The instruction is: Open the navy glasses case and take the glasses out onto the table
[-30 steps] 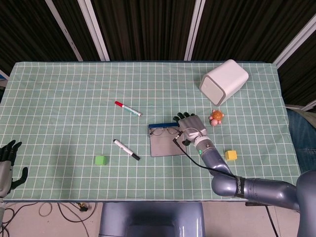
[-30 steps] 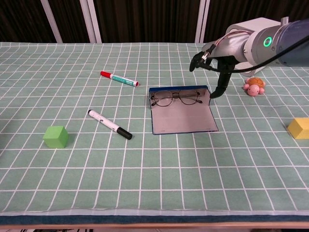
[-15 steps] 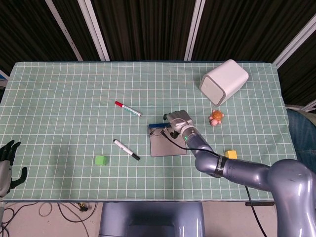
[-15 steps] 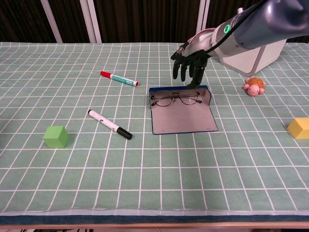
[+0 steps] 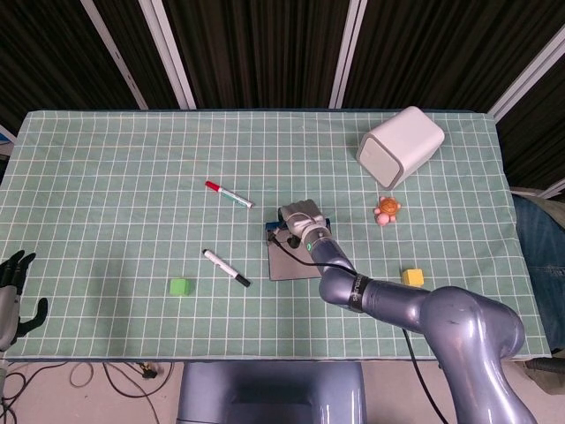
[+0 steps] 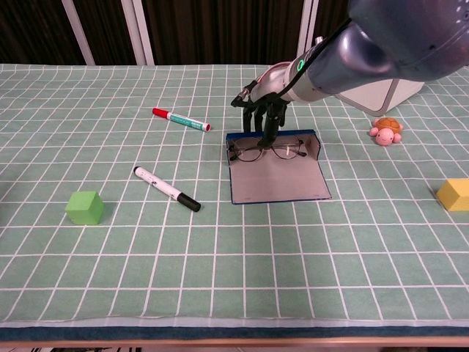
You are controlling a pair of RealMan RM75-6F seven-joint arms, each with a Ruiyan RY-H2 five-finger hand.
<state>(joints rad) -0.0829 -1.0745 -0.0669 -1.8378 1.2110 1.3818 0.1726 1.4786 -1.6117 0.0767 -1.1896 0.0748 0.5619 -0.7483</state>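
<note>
We see the navy glasses case (image 6: 277, 174) lying open on the table (image 6: 220, 271) with the glasses (image 6: 266, 152) in it by the back wall. Our right hand (image 6: 260, 112) hangs over them, fingers (image 6: 268, 130) pointing down and apart, touching the frame; our left hand (image 5: 12, 287) hovers open above the table's edge

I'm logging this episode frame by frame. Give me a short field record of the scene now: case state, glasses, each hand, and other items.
case: navy glasses case lies open, grey lining up
glasses: thin-framed glasses still in the case, at its far edge
right hand: right hand reaches down over the glasses, fingers pointing down; contact cannot be told
left hand: left hand at the near left table edge, open, holding nothing
other items: red-capped marker, black-capped marker, green cube, yellow cube, orange toy turtle, white box
</note>
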